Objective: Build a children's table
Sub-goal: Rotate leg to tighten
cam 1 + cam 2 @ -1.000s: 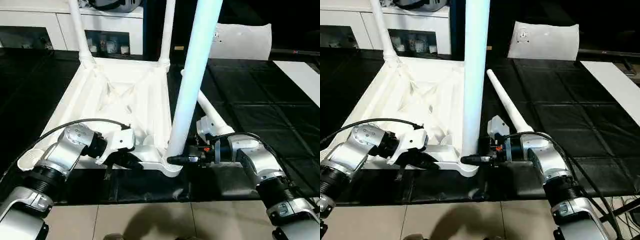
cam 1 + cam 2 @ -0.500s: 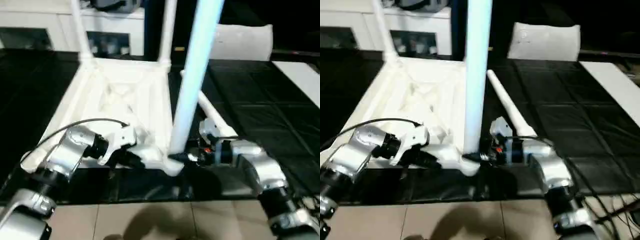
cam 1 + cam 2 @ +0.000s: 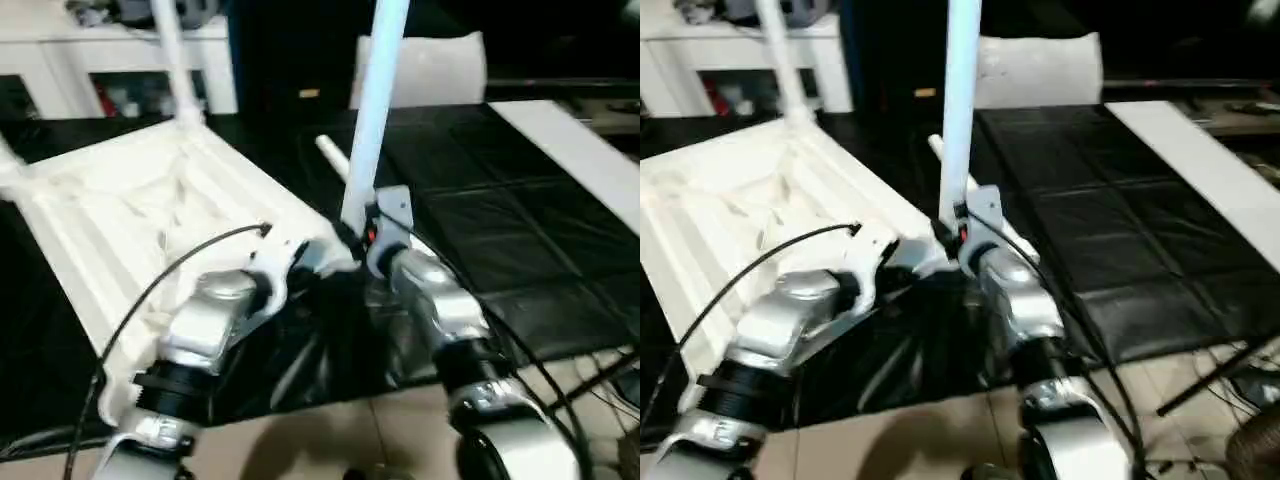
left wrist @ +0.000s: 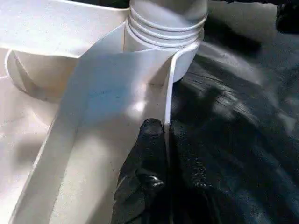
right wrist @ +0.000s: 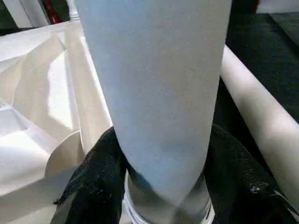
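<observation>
- Eye views: the tabletop (image 3: 130, 220) lies ribs-up on the black mat (image 3: 500, 240), reaching from centre out to 9 o'clock. An upright leg (image 3: 372, 110) stands at its near corner; a loose leg (image 3: 936, 148) lies just behind.
- Left wrist view: the left gripper (image 4: 161, 163) is pinched onto the tabletop's rim, below the threaded socket (image 4: 163, 28).
- Right wrist view: the right gripper (image 5: 161, 186) grasps the upright leg's base.
</observation>
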Controlling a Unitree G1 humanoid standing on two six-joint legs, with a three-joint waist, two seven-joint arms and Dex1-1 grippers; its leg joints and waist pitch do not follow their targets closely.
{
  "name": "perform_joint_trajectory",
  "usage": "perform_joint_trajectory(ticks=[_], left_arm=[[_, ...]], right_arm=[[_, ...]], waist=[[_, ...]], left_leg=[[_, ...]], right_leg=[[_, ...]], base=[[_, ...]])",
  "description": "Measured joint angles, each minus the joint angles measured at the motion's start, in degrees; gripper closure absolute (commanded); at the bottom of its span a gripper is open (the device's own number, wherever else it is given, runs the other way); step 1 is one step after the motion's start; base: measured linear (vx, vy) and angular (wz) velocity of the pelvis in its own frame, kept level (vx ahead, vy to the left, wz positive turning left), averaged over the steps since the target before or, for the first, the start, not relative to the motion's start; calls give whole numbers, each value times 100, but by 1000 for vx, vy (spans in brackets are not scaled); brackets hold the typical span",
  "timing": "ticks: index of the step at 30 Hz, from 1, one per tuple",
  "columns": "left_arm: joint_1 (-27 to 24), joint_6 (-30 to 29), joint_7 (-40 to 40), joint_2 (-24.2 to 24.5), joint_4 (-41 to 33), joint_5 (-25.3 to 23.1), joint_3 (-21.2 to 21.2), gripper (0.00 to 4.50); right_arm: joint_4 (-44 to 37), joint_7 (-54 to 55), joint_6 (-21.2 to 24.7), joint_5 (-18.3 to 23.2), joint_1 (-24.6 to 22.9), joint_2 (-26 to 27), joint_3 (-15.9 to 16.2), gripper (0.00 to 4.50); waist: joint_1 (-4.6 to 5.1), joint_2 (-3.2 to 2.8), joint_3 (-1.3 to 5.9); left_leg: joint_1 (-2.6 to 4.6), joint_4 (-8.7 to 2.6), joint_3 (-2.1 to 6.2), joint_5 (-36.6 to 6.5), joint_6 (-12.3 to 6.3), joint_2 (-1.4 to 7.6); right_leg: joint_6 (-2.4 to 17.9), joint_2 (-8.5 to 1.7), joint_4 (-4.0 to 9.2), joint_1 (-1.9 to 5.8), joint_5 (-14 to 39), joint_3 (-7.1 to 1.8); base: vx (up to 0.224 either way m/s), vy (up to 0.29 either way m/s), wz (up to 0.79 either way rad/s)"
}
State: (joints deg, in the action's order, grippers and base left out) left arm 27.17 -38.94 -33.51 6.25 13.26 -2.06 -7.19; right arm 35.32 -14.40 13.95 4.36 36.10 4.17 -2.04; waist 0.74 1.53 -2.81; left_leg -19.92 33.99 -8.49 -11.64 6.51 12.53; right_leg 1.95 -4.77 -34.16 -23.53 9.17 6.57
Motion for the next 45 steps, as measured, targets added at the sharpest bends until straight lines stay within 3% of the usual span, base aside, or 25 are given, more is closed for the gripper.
perform_joint_trajectory(ticks=[2,13,17,24,25,28,33,36,41,43,45], left_arm=[[2,-30,7,-1,-60,0,0,450],[31,245,-104,207,32,-7,-104,450],[218,489,82,200,361,-57,-118,450],[536,925,813,1,942,-123,192,450],[555,992,900,-19,960,-123,252,450],[580,1196,1008,-80,962,3,467,393],[769,2204,941,-209,694,489,799,348],[801,2277,898,-80,626,515,849,348],[509,2183,859,260,435,423,847,348],[387,2114,912,470,228,339,876,385],[353,2045,960,618,79,300,985,387]], right_arm=[[0,5,-89,0,-1,8,-9,197],[38,-113,-452,62,-276,58,21,100],[-545,-352,-294,81,-756,-161,41,75],[-1932,-862,126,378,-1562,-497,98,4],[-2074,-912,171,404,-1685,-547,142,4],[-2193,-942,213,406,-1816,-562,177,0],[-2570,-980,340,402,-1938,-595,380,0],[-2733,-981,482,448,-2025,-591,420,0],[-2717,-928,562,392,-2018,-591,485,0],[-2657,-882,567,359,-1986,-583,531,0],[-2588,-840,568,292,-1969,-583,556,0]], waist=[[-37,-2,2],[-43,-4,-2],[-96,-1,-4],[-74,10,-10],[-62,10,-10],[-67,16,-14],[-213,49,-9],[-259,53,-9],[-258,53,-10],[-253,53,-10],[-257,53,-10]], left_leg=[[-20,-12,-7,-1,-4,0],[-14,-2,-37,3,14,4],[-15,-2,-37,9,20,11],[-20,-4,-53,13,15,12],[-21,-4,-57,10,11,12],[-35,-6,-69,9,8,13],[-60,1,-72,10,8,18],[-52,1,-79,10,10,19],[-47,3,-85,11,25,24],[-47,3,-85,9,40,24],[-44,3,-86,12,44,24]], right_leg=[[1,0,-3,-30,2,-4],[17,23,-24,-58,-11,-33],[4,34,-23,-60,-10,-36],[-13,47,-1,-79,-23,-63],[-12,48,2,-81,-24,-66],[11,48,0,-101,-38,-73],[20,46,0,-124,-45,-74],[5,47,-1,-121,-41,-78],[-13,47,-1,-122,-52,-83],[-15,48,-1,-123,-56,-83],[-16,49,-3,-123,-60,-83]], base=[[0,0,0],[0,0,0],[0,0,0],[0,0,0],[0,0,0],[0,0,0],[0,0,0],[0,0,0],[0,0,0],[0,0,0],[0,0,0]])
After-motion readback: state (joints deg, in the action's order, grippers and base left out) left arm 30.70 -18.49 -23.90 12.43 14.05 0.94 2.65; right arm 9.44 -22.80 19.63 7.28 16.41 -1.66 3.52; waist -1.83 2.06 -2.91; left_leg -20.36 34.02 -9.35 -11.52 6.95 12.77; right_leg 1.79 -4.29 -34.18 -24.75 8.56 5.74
